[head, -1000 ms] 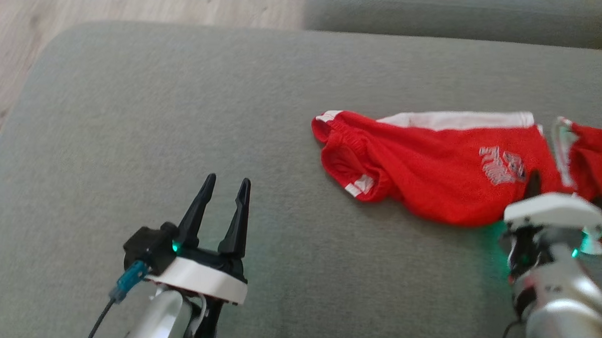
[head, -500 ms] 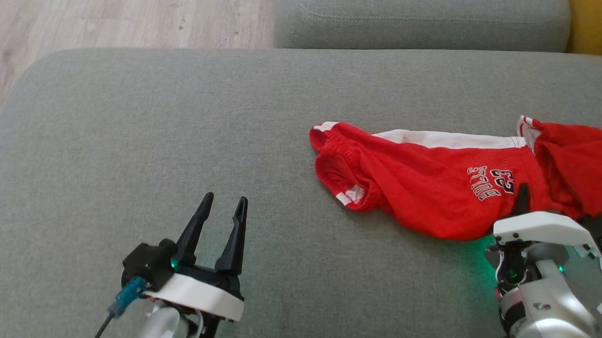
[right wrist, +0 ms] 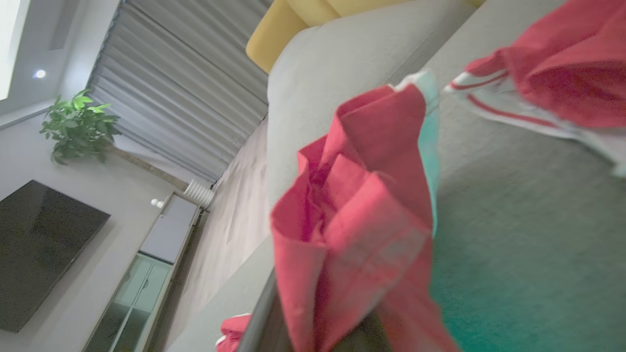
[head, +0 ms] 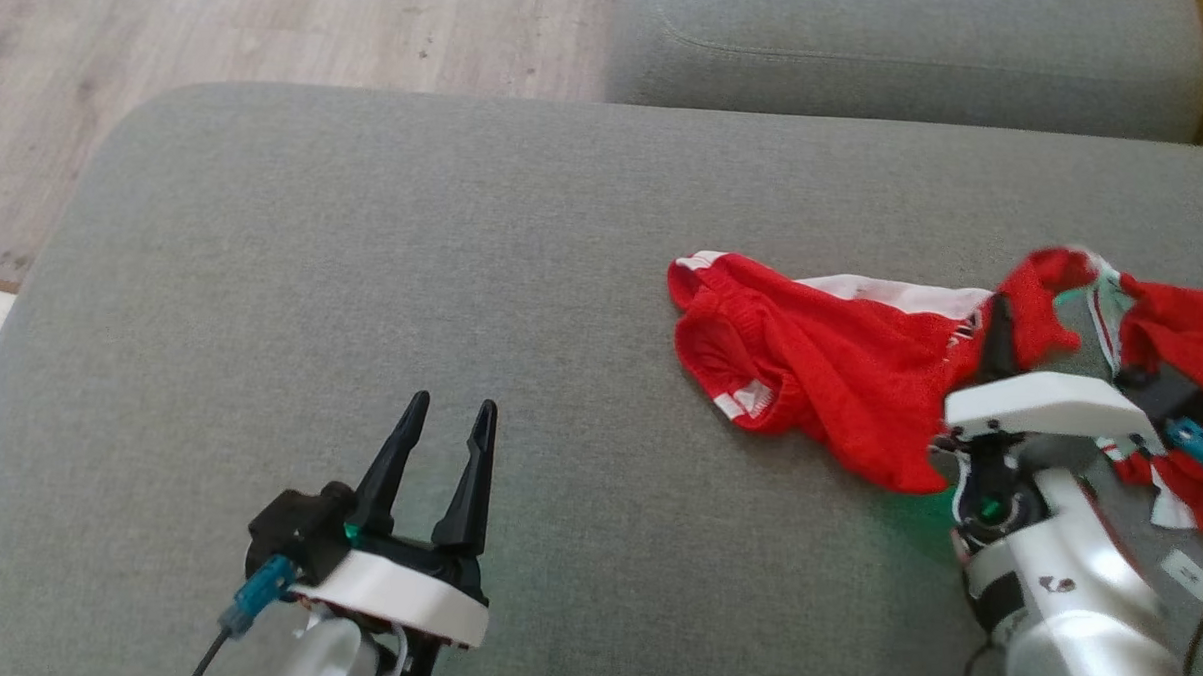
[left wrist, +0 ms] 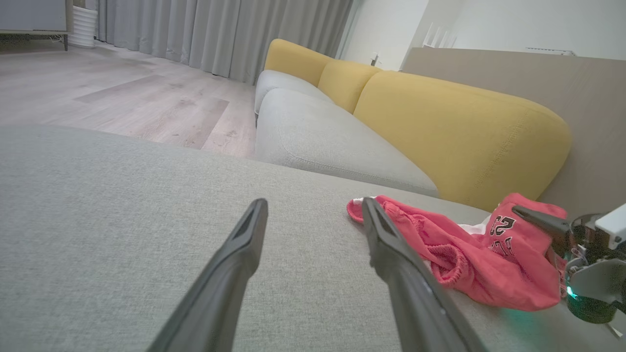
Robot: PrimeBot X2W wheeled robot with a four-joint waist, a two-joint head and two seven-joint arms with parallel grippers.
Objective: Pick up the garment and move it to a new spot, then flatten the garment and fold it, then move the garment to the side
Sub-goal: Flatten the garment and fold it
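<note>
Right gripper (head: 997,327) clamps the red shorts (head: 820,371), whose "23" print the left wrist view reveals. Left gripper (head: 449,418), fingers apart, hovers well left of them.

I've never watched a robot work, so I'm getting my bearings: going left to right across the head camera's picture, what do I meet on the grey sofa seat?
In order: left gripper, open → bare grey seat → red garment → right gripper, shut on its bunched cloth.
</note>
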